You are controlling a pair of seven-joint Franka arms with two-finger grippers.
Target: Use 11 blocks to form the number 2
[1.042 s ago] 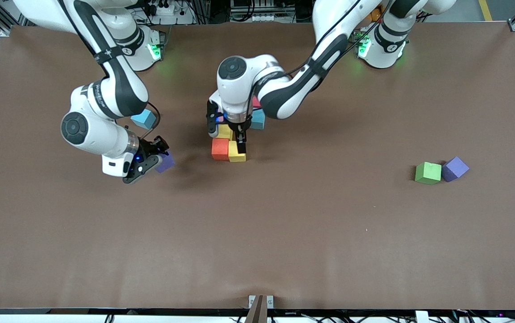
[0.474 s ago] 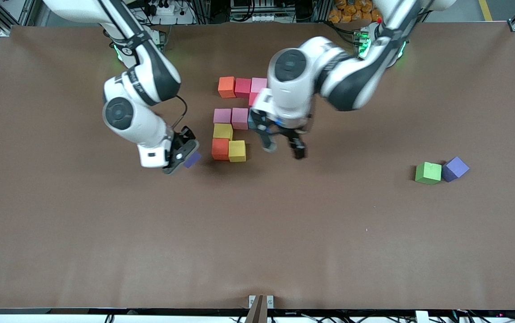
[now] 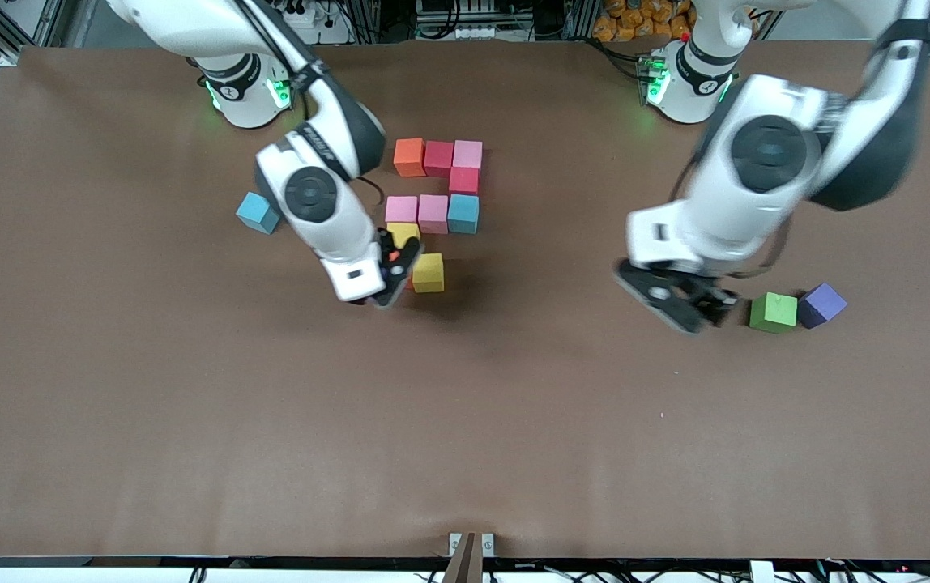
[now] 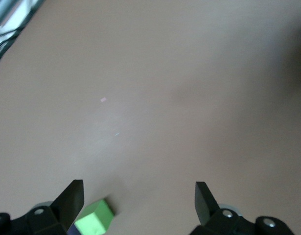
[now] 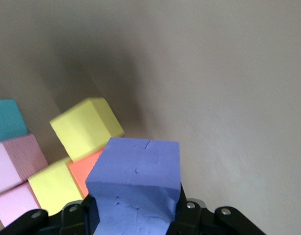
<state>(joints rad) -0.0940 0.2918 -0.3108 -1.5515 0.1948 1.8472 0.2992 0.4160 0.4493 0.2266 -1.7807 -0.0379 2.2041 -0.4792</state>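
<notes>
here, a purple cube is gripped in the right gripper, held over the orange cube at the number 2's base row; the empty end slot lies just past the yellow cube, toward the left arm's end. the left gripper, jaws wide and empty, hovers beside the green cube. ten placed cubes are judged; loose: one blue, one purple, one green.
</notes>
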